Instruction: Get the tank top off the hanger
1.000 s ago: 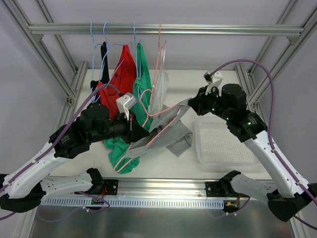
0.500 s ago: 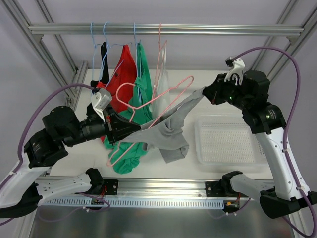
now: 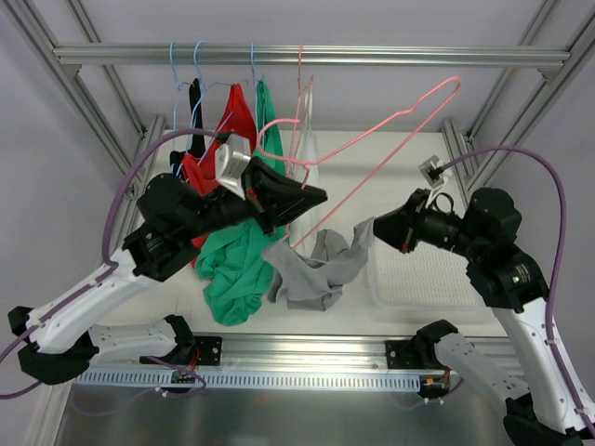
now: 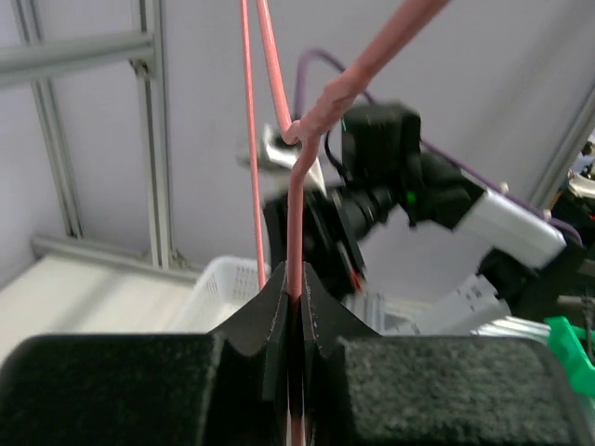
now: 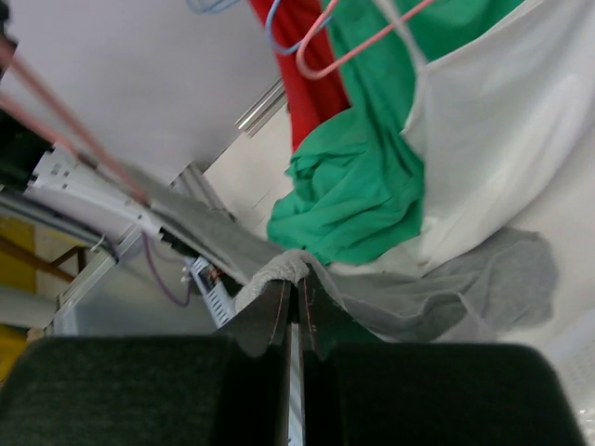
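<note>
White table (image 3: 390,153) inside an aluminium frame, rail (image 3: 372,56) across the back. On the left of the rail hang black, red, green and white garments, the green one (image 3: 237,269) hanging low.

Left gripper (image 3: 311,197) is clenched on the pink hanger (image 3: 409,107). Its wrist view shows the wire pinched between the jaws. The hanger is raised and tilted, its far corner up near the rail.

Grey top (image 3: 311,274) sits mid-frame, bunched low over the table under the hanger's low end, with one strap pulled out to the right. Right gripper (image 3: 379,229) is clamped on that strap, and its wrist view shows grey fabric between the jaws. White tray (image 3: 423,279) lies far right, under the right arm.

Step in hand: pulling the top and hanger apart. It looks nearly done. The hanger's low end meets the cloth's upper edge, and I can't tell if the wire is threaded through a strap or just crosses in front of it.

To do it well:
- Hold both grips firm.
- Move the hanger up and left, and draw the strap right and down, so the cloth slides off the wire end instead of snagging.
- Steer the hanger clear of the hung garments.
- Let go of the top only once no wire touches it.
</note>
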Motion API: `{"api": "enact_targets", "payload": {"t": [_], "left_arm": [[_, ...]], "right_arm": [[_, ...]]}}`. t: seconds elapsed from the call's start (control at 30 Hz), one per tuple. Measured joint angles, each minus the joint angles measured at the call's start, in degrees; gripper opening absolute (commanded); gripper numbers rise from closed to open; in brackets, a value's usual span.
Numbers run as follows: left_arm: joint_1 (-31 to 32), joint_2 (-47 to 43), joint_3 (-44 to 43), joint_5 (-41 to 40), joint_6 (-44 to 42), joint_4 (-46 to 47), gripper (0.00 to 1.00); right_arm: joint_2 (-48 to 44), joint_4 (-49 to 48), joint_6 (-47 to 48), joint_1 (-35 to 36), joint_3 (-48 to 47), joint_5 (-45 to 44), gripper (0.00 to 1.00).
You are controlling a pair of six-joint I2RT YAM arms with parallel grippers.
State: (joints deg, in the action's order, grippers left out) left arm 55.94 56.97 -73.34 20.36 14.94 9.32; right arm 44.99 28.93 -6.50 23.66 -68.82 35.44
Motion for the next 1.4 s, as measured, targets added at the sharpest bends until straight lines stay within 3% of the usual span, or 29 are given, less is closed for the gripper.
{"api": "enact_targets", "payload": {"t": [0.13, 0.3, 0.33, 0.4, 0.43, 0.67, 0.83, 0.97, 1.2, 1.4], "left_arm": [[0.0, 7.8, -6.4, -1.5, -1.0, 6.6, 0.00], [0.1, 8.7, -7.6, -9.1, -2.3, 9.5, 0.00], [0.1, 8.4, -7.5, -10.7, -2.5, 9.4, 0.00], [0.3, 7.3, -6.6, -14.1, -2.6, 8.7, 0.00], [0.3, 6.6, -6.3, -15.6, -2.5, 7.2, 0.00], [3.1, 4.9, -3.4, -31.2, 1.8, -10.9, 0.00], [3.4, 12.5, -7.9, -37.9, 4.5, -23.3, 0.00], [3.4, 24.6, -21.1, -43.1, 5.5, -32.6, 0.00], [0.7, 49.7, -59.1, -48.2, 3.4, -41.8, 0.00], [-7.3, 58.9, -70.2, -44.2, 3.3, -44.8, 0.00]], "right_arm": [[-5.6, 0.6, -0.5, 4.0, 5.9, 1.0, 0.00], [-6.9, 1.3, -0.5, 9.5, 14.1, -3.8, 0.02], [-5.9, 1.0, -0.7, 10.6, 16.3, -5.4, 0.38], [-2.9, 1.0, -1.6, 12.4, 19.9, -8.4, 0.83], [-1.1, 0.9, -2.1, 13.0, 21.1, -10.4, 0.99], [-2.9, 1.5, -3.3, 13.7, 23.1, -21.7, 1.00], [-4.7, 2.5, -3.3, 13.7, 19.0, -25.6, 0.99], [-6.0, 2.8, -3.3, 13.7, 18.2, -26.5, 0.99], [-7.5, 3.4, -3.3, 13.7, 18.2, -27.3, 1.00], [-7.5, 3.4, -3.3, 13.7, 18.6, -27.2, 0.99]]}}
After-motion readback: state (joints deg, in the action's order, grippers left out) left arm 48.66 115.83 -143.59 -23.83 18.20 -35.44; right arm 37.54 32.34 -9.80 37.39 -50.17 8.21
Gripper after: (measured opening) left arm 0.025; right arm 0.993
